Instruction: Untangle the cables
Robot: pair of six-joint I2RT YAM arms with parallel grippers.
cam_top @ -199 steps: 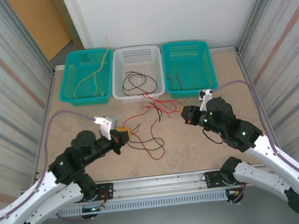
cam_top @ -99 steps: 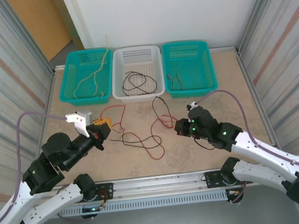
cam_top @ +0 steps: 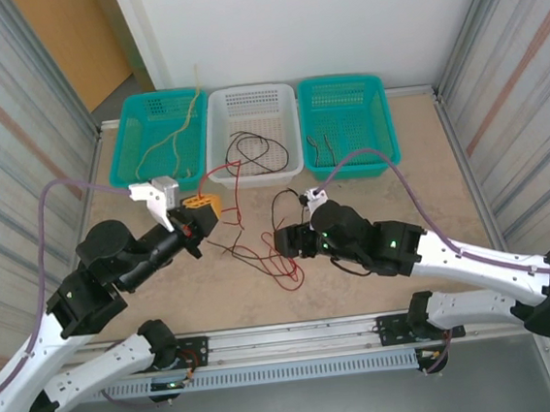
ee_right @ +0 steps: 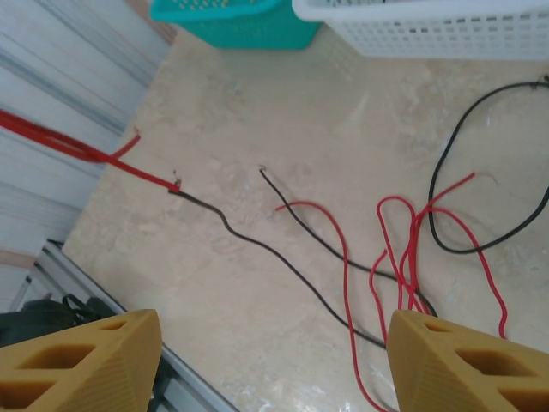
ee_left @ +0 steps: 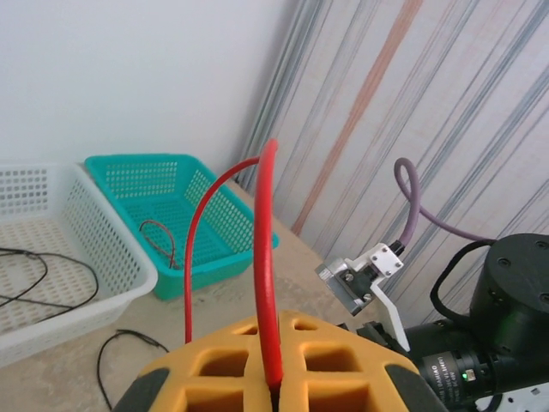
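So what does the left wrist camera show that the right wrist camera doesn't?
Left wrist camera: the left fingers closed on a red wire that rises and arches over, a teal basket holding a thin wire, and the right arm off to one side. Right wrist camera: the right fingers spread apart above loose wires, red and black, lying on the table. Both take in the white basket.

overhead camera looks down; close wrist cameras share the white basket [cam_top: 253, 176].
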